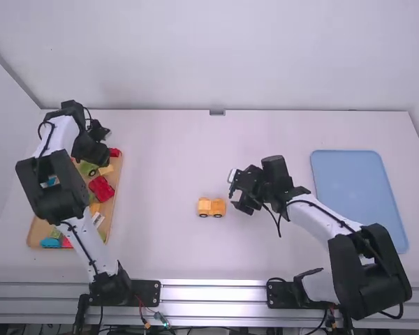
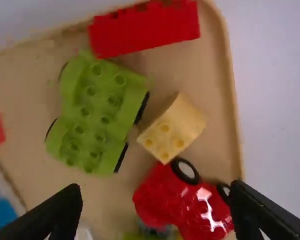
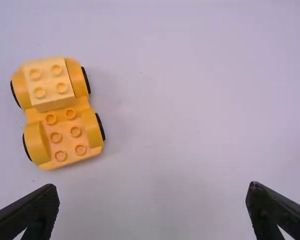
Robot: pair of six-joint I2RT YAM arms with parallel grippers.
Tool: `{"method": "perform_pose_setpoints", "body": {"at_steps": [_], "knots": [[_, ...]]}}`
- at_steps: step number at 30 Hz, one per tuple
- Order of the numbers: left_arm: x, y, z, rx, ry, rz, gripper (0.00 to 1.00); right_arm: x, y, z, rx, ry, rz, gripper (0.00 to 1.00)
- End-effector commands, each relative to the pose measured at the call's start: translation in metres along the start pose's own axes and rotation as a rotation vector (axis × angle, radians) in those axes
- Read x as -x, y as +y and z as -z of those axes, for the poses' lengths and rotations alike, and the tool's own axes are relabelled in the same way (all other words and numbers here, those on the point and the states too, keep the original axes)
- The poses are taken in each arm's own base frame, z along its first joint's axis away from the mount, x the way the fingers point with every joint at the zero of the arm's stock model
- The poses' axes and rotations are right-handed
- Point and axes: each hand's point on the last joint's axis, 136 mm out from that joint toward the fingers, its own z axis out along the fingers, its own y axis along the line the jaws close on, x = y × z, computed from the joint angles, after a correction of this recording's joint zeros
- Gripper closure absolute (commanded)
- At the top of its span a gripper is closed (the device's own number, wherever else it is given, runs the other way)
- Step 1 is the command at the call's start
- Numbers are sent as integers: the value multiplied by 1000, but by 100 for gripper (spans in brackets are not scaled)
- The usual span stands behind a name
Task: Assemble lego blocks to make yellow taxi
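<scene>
Left gripper [image 1: 105, 148] is hovering over a tan tray [image 2: 232, 100], a yellow block [image 2: 172, 129] lying ahead of its spread jaws. Right gripper [image 1: 235, 192] is holding its jaws apart; near them, a yellow car base [image 3: 66, 144] is carrying a pale-yellow brick [image 3: 49, 82].

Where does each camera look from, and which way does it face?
High view: fixed above and behind, facing forward and down over the table; left arm and right arm show.
Left wrist view: on left arm, facing down into the tray; left claw, open.
Right wrist view: on right arm, facing down at the yellow car; right claw, open.
High and right wrist views share the car.
</scene>
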Motion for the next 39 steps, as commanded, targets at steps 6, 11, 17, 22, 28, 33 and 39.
{"method": "perform_pose_setpoints", "body": {"at_steps": [6,11,17,22,28,33,39], "knots": [[-5,-13,-16,-88,16,-352,32,3,-2,3,-8,-7,15,1],[-7,-34,-15,-190,-25,-481,29,4,-3,3,-12,-12,18,1],[3,-23,-24,-122,-54,-523,36,4,-2,3,-9,-10,16,1],[2,-23,-25,-135,-64,-515,35,4,-3,3,-12,-12,-8,1],[-3,-25,-34,-155,-41,-513,37,4,-2,3,-11,-13,-7,1],[-2,-25,-40,-159,-36,-490,37,4,-2,3,-11,-12,-8,1],[-9,-20,-46,-133,4,-491,39,4,-2,3,-9,-11,-9,1]]}}
